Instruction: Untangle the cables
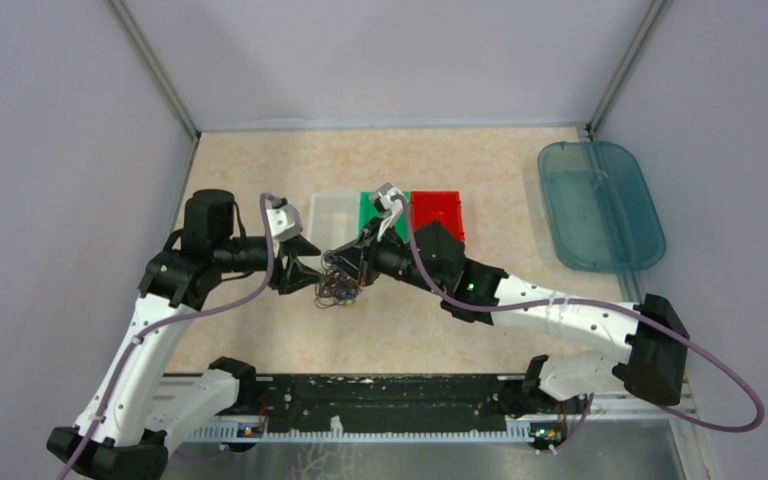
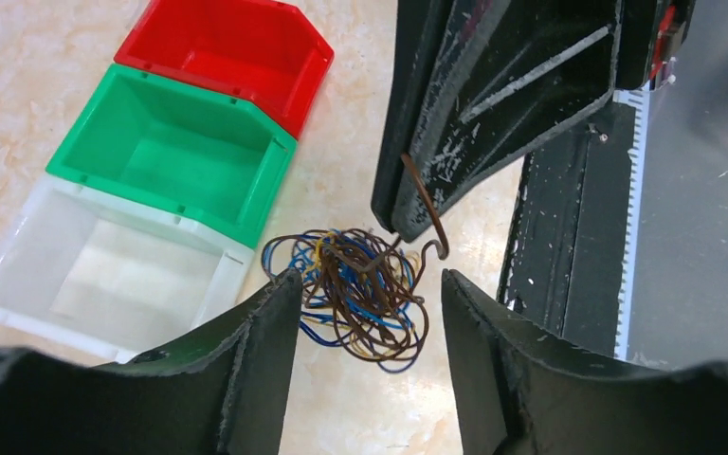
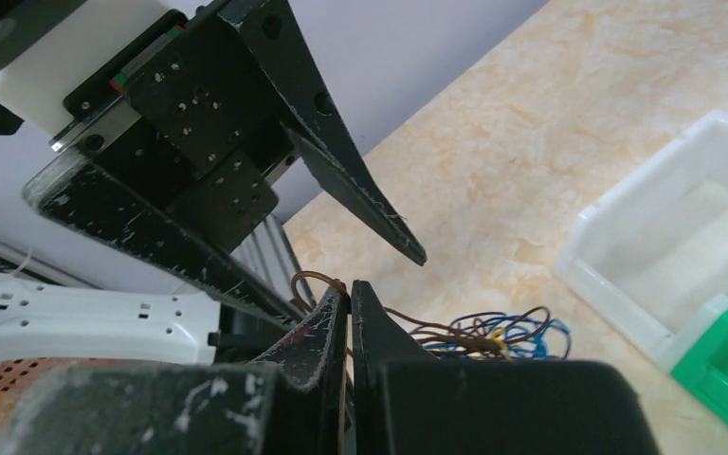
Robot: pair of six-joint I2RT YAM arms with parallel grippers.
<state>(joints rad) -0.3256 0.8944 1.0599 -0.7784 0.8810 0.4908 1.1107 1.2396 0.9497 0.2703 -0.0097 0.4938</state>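
Presently we are cataloguing, largest first:
- Counter, carrying the bins.
- White bin, green bin and red bin, sitting side by side, all empty.
- Left gripper, jaws standing apart on either side of the cables.
- Right gripper, jaws clenched, pinching one brown strand.
- Cables, hanging tangled in the air from the right gripper.

Step, we are judging: drawing that strand free. The next move is calling for the left jaws to pin the bundle.
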